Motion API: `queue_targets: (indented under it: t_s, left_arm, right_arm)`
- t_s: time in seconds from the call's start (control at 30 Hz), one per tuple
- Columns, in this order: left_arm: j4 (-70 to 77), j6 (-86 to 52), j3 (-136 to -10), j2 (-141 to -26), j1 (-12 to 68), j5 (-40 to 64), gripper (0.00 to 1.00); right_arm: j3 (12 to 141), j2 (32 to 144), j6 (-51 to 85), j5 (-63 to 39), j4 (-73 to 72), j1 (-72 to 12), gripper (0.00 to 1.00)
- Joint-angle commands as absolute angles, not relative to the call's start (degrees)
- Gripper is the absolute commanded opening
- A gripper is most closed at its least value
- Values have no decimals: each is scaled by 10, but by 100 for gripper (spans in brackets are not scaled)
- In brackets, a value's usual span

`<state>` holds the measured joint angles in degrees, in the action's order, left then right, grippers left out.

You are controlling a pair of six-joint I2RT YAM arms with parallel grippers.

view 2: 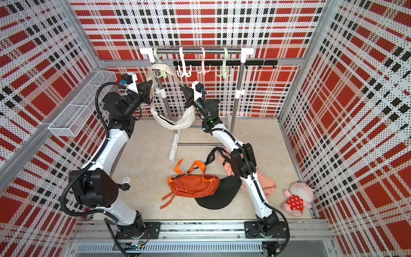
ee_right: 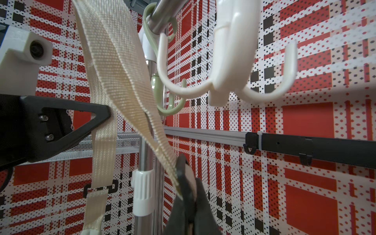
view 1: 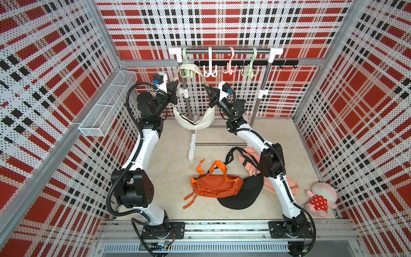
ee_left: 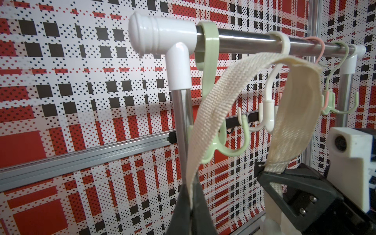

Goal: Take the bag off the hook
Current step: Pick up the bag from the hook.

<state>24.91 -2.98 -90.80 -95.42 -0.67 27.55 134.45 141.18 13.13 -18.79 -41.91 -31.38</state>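
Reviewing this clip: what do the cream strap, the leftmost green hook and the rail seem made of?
The strap is woven fabric webbing, cream and matte; its ribbed weave shows plainly. The green hook is probably moulded plastic, pale with a soft sheen. The rail is metal tube, polished, with bright streaks. Its white end cap looks like glossy plastic.

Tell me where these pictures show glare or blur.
Both top views: sharp, evenly lit. Left wrist view: glare streaks on the shiny steel rail, black left gripper soft at the near edge. Right wrist view: the close white plastic hook is blurred.
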Motion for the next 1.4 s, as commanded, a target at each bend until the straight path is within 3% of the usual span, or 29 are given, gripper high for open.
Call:
queue_targets:
  t_s: [0.0,0.53,1.37]
  left_arm:
    - [266,-36,-926,-963,-6,270,0]
    - [275,-46,-940,-958,-2,272,0]
    - [288,-66,-834,-806,22,255,0]
  right_arm:
    - [1343,1383,126,-191,-431,-317,0]
    - [1336,1358,129,-191,-411,-319,0]
    - [1051,1104,75,-147,-401,-395,0]
